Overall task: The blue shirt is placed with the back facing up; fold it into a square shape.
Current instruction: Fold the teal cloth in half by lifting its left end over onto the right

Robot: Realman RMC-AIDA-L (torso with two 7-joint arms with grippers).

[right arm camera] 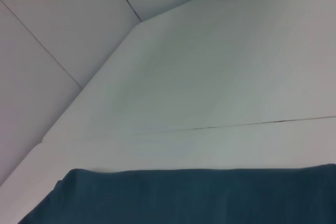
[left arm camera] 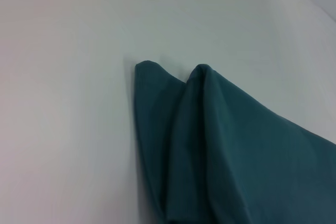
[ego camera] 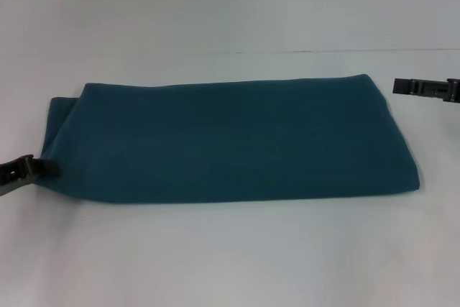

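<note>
item: the blue shirt [ego camera: 230, 141], dark teal-blue, lying flat on the white table [ego camera: 230, 257] as a long folded band, plain side up. location relative to fingers: the left gripper [ego camera: 50, 167] sits low at the shirt's left end, its dark fingertips touching or just beside the near-left corner of the cloth; whether cloth lies between the tips cannot be told, and whether those fingers are apart or together cannot be told. the right gripper [ego camera: 397, 85] hangs off the shirt's far-right corner, near it but apart from it, not touching the fabric; its fingers show as one thin dark bar seen side-on, and their state cannot be told either. the shirt spans the whole stretch between the two sets of fingertips. condition: the left end shows two rounded fold lobes side by side in the left wrist view [left arm camera: 210, 145], with a crease between them and a lower layer peeking out beyond the upper one; the far edge runs straight in the right wrist view [right arm camera: 199, 195], with bare table beyond it; the right end is cut square with a slightly splayed near corner. markings: no lettering, label or brand readable on the exposed surface.
</note>
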